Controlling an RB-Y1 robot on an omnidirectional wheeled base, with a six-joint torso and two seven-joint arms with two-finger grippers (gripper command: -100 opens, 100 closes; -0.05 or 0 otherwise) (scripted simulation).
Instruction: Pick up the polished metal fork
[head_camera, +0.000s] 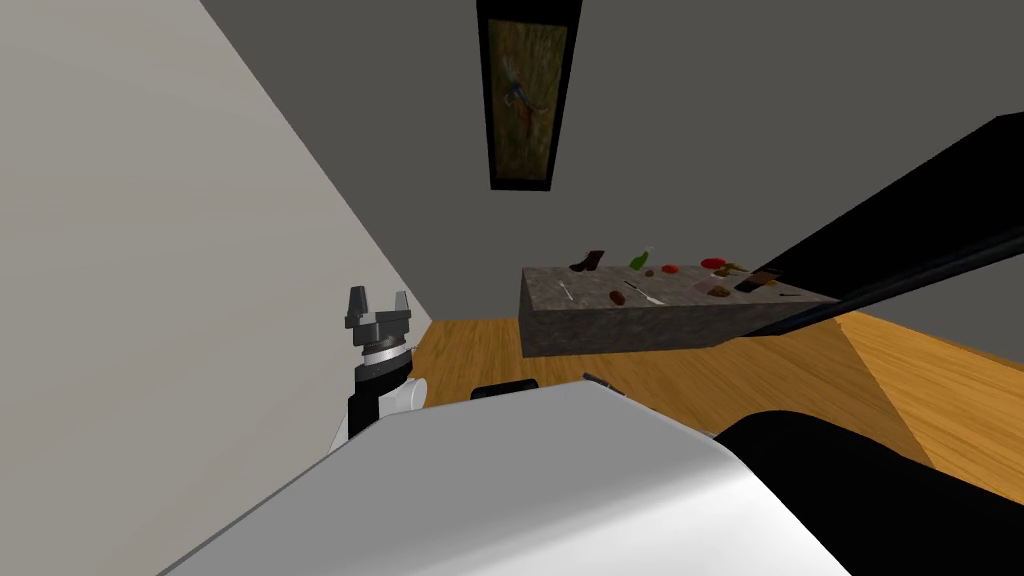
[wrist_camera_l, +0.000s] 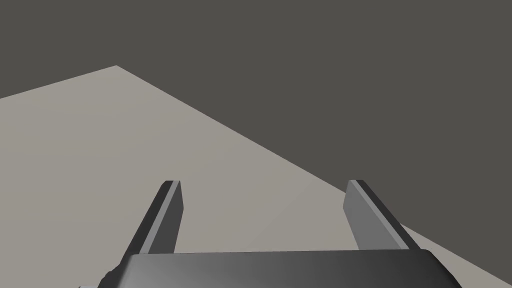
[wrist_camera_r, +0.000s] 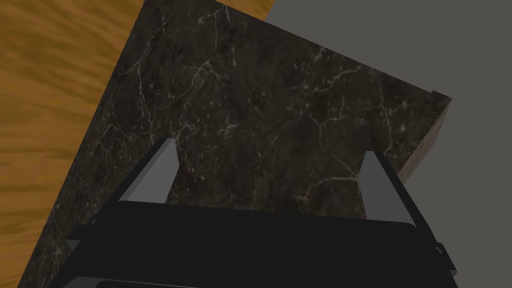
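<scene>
A wooden floor (head_camera: 900, 370) is seen across the middle and right of the head view, closed in by dark grey walls, with a pale wall (head_camera: 150, 250) filling the left side. A tall framed picture (head_camera: 527, 95) hangs at the top centre, and a black area (head_camera: 900, 220) is cut in at the right edge.

A grey-brown stone counter (head_camera: 640, 330) is set right of centre, well apart from the robot. Small things are scattered on its top: a green bottle (head_camera: 641, 260) near the far edge, a red item (head_camera: 712, 263) to its right, and a brown lump (head_camera: 617, 297) nearer the front. A silvery utensil (head_camera: 566, 291) is laid at the left end of the top, and a second silvery utensil (head_camera: 648, 294) lies near the middle, just right of the brown lump. Both are too small for the fork to be told from the other piece.

The left gripper (head_camera: 378, 298) is raised at centre left of the head view, beside the pale wall, and its fingers are spread with nothing between them, as is confirmed in the left wrist view (wrist_camera_l: 263, 182).

In the right wrist view the right gripper (wrist_camera_r: 270, 150) is likewise held wide apart and empty, pointed at a dark veined stone face (wrist_camera_r: 260, 90), with wood floor at the left of that frame.
</scene>
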